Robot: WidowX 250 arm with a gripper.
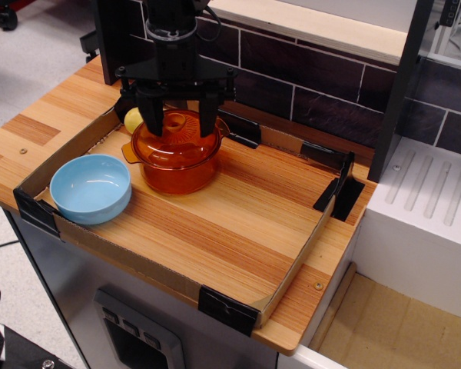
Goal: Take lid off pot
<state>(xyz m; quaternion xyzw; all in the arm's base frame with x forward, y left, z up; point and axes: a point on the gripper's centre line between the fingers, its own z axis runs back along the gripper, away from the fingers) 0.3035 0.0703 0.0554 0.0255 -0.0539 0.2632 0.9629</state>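
The amber glass pot (177, 167) stands at the back left of the wooden tray. Its amber lid (178, 138) sits on it, with the ring knob (178, 121) at the centre. My black gripper (180, 126) hangs straight above the lid. Its two fingers stand either side of the knob, close to it, with a small gap still showing on each side. The fingertips (153, 127) are down near the lid's dome. The gripper is open.
A light-blue bowl (91, 187) sits left of the pot. A yellow object (133, 120) peeks out behind the pot, partly hidden by the gripper. A cardboard rim (292, 269) with black corner clips edges the tray. A dark brick wall runs behind.
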